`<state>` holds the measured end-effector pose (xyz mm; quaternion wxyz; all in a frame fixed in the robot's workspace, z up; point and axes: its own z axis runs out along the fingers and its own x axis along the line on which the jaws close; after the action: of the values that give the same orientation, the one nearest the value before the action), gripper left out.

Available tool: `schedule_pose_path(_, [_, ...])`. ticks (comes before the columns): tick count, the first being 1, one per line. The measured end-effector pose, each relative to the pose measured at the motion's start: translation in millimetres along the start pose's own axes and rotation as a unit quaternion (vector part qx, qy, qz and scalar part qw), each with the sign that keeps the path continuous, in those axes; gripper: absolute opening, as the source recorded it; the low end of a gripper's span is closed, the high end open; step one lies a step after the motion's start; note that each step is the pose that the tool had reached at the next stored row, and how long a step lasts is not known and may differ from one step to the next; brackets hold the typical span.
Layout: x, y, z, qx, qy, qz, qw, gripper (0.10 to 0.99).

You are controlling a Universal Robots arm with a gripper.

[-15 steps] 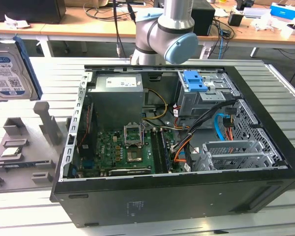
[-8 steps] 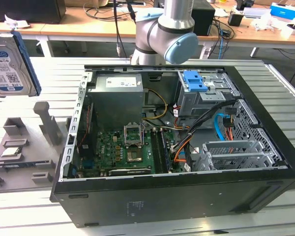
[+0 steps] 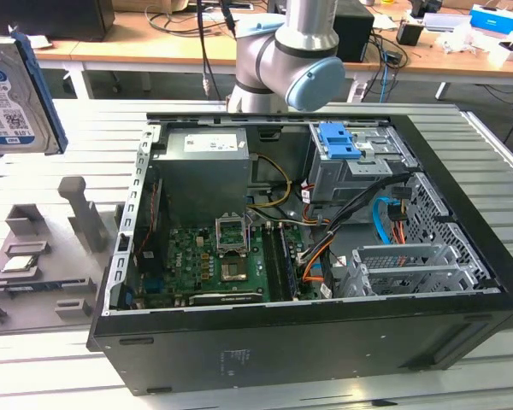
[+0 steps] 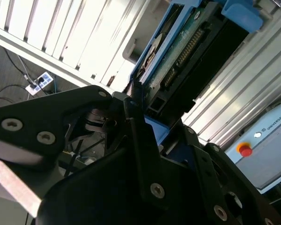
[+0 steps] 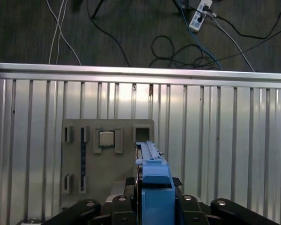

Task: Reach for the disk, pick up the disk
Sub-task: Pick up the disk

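The flat rectangular silver metal disk [image 3: 13,98], with its blue-and-white label and blue plastic side rails, is held on edge in the air, well above the grey moulded plastic tray [image 3: 43,273]. In the first wrist view the black two-fingered gripper [image 5: 153,182] is clenched on the disk, its fingers pressed against the blue rail, and the tray is seen beyond it. A small square grey chip [image 5: 106,138] is seated in the tray. An open black computer case [image 3: 325,342] stands just beside the tray.

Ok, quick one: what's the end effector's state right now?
End effector: closed, holding the disk by its blue-railed edges.
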<state>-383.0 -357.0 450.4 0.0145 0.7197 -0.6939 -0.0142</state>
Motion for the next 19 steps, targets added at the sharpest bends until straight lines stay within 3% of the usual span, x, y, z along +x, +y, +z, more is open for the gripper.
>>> schedule_pose_path(14, [0.1,-1.2,-34.8,-0.0008,0.0000,0.000,1.0000,0.369])
schedule_pose_path(19, [0.1,-1.9,-51.4,-0.0013,0.0000,0.000,1.0000,0.369])
